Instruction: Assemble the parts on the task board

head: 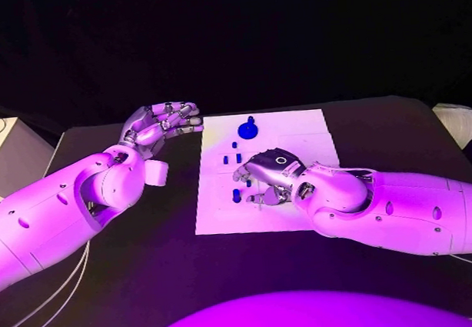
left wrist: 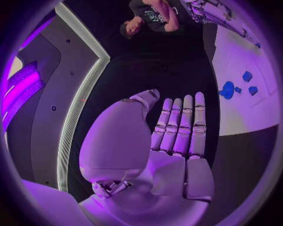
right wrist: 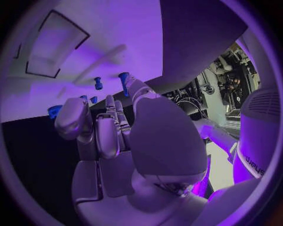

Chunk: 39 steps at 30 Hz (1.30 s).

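The white task board [head: 289, 132] lies in the middle of the black table. A round blue part [head: 248, 129] sits near its far edge, with small blue pegs [head: 231, 158] just in front of it. My right hand [head: 265, 178] hovers low over the board's middle with its fingers curled down; a blue part [head: 236, 196] is at its fingertips and another [head: 248, 184] shows between the fingers. The right wrist view has upright blue pegs [right wrist: 124, 77] by one fingertip, and the grip is hidden. My left hand [head: 166, 123] floats off the board's far left corner, fingers [left wrist: 179, 127] straight and holding nothing.
A pale box [head: 1, 153] stands off the table's left edge. Cables [head: 48, 296] hang under my left arm. Bare black table [head: 389, 134] stretches to the right of the board and along its near side.
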Available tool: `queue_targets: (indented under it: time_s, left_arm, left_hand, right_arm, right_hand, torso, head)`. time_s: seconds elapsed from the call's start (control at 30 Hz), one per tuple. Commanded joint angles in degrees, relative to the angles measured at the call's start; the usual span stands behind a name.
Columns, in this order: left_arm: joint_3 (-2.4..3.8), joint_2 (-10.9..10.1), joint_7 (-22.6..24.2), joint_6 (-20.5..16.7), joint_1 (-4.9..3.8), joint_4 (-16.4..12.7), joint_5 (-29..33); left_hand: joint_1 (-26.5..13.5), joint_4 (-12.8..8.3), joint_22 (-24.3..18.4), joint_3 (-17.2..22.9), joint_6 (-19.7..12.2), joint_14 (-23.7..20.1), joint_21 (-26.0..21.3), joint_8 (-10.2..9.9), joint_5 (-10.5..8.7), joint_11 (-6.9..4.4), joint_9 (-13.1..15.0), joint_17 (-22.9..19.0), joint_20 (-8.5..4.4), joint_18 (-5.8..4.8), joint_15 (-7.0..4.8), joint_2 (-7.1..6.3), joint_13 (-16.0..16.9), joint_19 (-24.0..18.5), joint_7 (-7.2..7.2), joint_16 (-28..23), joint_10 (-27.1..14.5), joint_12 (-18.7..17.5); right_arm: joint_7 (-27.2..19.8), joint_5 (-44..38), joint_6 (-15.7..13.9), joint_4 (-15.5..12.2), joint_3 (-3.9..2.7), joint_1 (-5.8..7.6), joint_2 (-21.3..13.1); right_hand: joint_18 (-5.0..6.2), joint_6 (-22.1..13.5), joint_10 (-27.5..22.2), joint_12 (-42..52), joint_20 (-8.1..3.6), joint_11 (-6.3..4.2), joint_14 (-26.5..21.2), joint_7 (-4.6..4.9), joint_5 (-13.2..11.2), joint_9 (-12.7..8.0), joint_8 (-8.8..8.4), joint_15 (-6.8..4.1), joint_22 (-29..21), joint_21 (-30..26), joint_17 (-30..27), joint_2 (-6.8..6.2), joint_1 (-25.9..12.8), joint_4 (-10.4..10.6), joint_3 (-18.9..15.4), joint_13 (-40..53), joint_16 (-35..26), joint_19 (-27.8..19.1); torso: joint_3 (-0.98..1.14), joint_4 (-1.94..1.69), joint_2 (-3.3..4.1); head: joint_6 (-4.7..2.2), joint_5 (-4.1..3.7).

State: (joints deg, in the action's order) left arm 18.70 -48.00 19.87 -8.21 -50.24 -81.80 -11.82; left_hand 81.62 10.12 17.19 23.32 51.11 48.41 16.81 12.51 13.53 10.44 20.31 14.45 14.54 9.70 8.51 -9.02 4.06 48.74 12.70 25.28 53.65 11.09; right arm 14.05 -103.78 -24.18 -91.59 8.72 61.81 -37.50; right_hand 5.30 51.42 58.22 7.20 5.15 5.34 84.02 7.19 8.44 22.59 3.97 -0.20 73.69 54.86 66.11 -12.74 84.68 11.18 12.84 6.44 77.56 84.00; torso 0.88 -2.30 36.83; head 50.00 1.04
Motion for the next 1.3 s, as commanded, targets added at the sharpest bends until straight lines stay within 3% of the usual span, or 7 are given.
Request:
queue_targets:
  time_s: [0.03, 0.33, 0.5, 0.63, 0.67, 0.8, 1.3]
  left_arm:
    - [0.02, 0.1, 0.3, 1.0, 0.01, -0.1, 0.3]
    - [0.02, 0.1, 0.3, 1.2, 0.02, -0.1, 0.3]
    - [0.01, 0.0, 0.5, 1.2, 0.07, -0.2, 0.3]
    - [0.01, -0.3, 0.6, 1.2, 0.61, -0.4, 0.3]
    - [0.01, -0.3, 0.7, 1.2, 0.71, -0.5, 0.3]
    - [0.01, -0.4, 0.8, 1.3, 1.08, -0.6, 0.3]
    - [0.01, -0.4, 0.8, 1.3, 1.53, -1.0, 0.3]
  left_hand:
    - [0.3, 0.0, -0.1, -0.4, -0.2, -0.5, -0.2, 0.4, -0.04, -0.01, -0.1, 0.1, -0.06, 0.6, -0.05, 0.0, 0.1, 0.5, 0.02, -0.3, -0.2, 0.2]
    - [0.3, 0.0, -0.1, -0.4, -0.2, -0.5, -0.2, 0.4, -0.04, -0.01, -0.1, 0.1, -0.06, 0.6, -0.05, 0.0, 0.1, 0.5, 0.02, -0.3, -0.2, 0.2]
    - [0.6, 0.2, -0.3, -0.6, -0.2, -0.4, -0.5, 0.5, -0.03, -0.2, -0.2, 0.3, -0.09, 0.62, -0.15, 0.14, 0.2, 0.7, -0.15, -0.2, 0.4, 0.7]
    - [0.8, 0.5, -0.4, -0.6, -0.1, 0.1, -0.6, 0.7, 0.0, -0.66, -0.2, 0.5, -0.25, 0.68, -0.49, 0.27, 0.4, 1.2, -0.51, 0.1, 2.1, 1.6]
    - [0.8, 0.5, -0.4, -0.6, 0.0, 0.2, -0.6, 0.7, 0.0, -0.69, -0.2, 0.6, -0.26, 0.69, -0.51, 0.28, 0.4, 1.2, -0.54, 0.1, 2.2, 1.6]
    - [0.9, 0.7, -0.5, -0.5, 0.0, 0.4, -0.7, 0.7, 0.01, -0.89, -0.3, 0.7, -0.35, 0.69, -0.65, 0.31, 0.4, 1.5, -0.69, 0.2, 3.0, 1.9]
    - [0.9, 0.7, -0.5, -0.5, 0.0, 0.4, -0.7, 0.7, 0.0, -0.94, -0.3, 0.7, -0.37, 0.69, -0.69, 0.27, 0.4, 1.5, -0.71, 0.2, 3.2, 1.9]
  right_arm:
    - [0.3, 0.7, -2.3, -0.8, -0.4, 0.31, -1.0]
    - [-1.7, 17.5, -2.8, -3.9, -1.39, 3.99, -7.9]
    - [0.2, 27.9, 0.4, -5.9, -1.54, 6.47, -13.4]
    - [3.4, 35.4, 5.6, -6.7, -1.56, 7.66, -16.9]
    - [4.2, 36.6, 6.6, -6.8, -1.56, 7.81, -17.5]
    - [8.4, 39.6, 11.1, -7.4, -1.48, 8.21, -20.0]
    - [17.4, 36.6, 15.8, -8.2, -0.2, 7.62, -23.1]
  right_hand:
    - [0.47, -0.6, 0.2, 0.8, 0.22, -0.06, 1.1, 0.32, 0.4, -0.3, -0.25, 0.34, -0.1, -0.2, -0.2, 0.06, 0.7, 0.8, 0.1, -0.2, -0.5, 1.0]
    - [-0.28, 3.7, 10.5, 5.1, -0.37, -0.9, 1.7, 1.94, 4.1, -0.8, 2.24, -0.35, 2.3, 4.6, 1.6, 0.19, 1.2, 4.4, 6.2, 0.1, 0.7, 2.1]
    - [-0.91, 6.6, 18.2, 12.7, -1.87, -3.39, 2.4, -0.07, 4.5, 0.3, 5.9, -2.22, 4.7, 9.2, 4.3, 0.04, -2.2, 5.0, 7.6, 6.3, 2.5, 2.9]
    - [-1.8, 4.6, 12.6, 23.1, -2.45, -3.55, 4.1, -0.4, 4.2, 3.2, 10.15, -2.86, 7.6, 14.4, 13.7, 0.17, -6.4, 4.9, 8.0, 19.5, 7.8, 3.5]
    - [-1.78, 4.7, 12.8, 23.8, -2.47, -3.63, 3.9, -0.55, 4.2, 3.3, 10.35, -2.74, 7.5, 14.3, 12.6, 0.25, -6.6, 4.9, 8.0, 20.1, 7.2, 3.5]
    - [-2.13, 5.0, 24.3, 67.8, -3.26, -4.77, 3.8, -2.29, 5.5, 6.6, 14.78, -3.55, 8.8, 16.6, 11.6, 1.72, -10.5, 5.2, 6.6, 67.1, 6.8, 3.9]
    - [-3.29, 6.6, 30.7, 81.2, -3.58, -5.66, 5.3, -3.14, 7.8, 9.7, 17.87, -4.0, 12.4, 24.0, 20.3, 2.11, -20.7, 5.6, 2.4, 82.0, 11.0, 4.6]
  torso:
    - [0.02, 0.09, 0.0]
    - [-0.03, 0.25, -0.11]
    - [0.03, 0.33, -0.16]
    - [0.14, 0.56, -0.39]
    - [0.18, 0.59, -0.43]
    - [0.29, 0.66, -0.61]
    - [0.3, 1.48, -1.0]
  head:
    - [0.0, -0.24]
    - [0.0, -1.03]
    - [-0.63, -2.17]
    - [-0.76, -2.85]
    - [-0.83, -2.96]
    - [-0.85, -3.42]
    - [-0.78, -3.9]
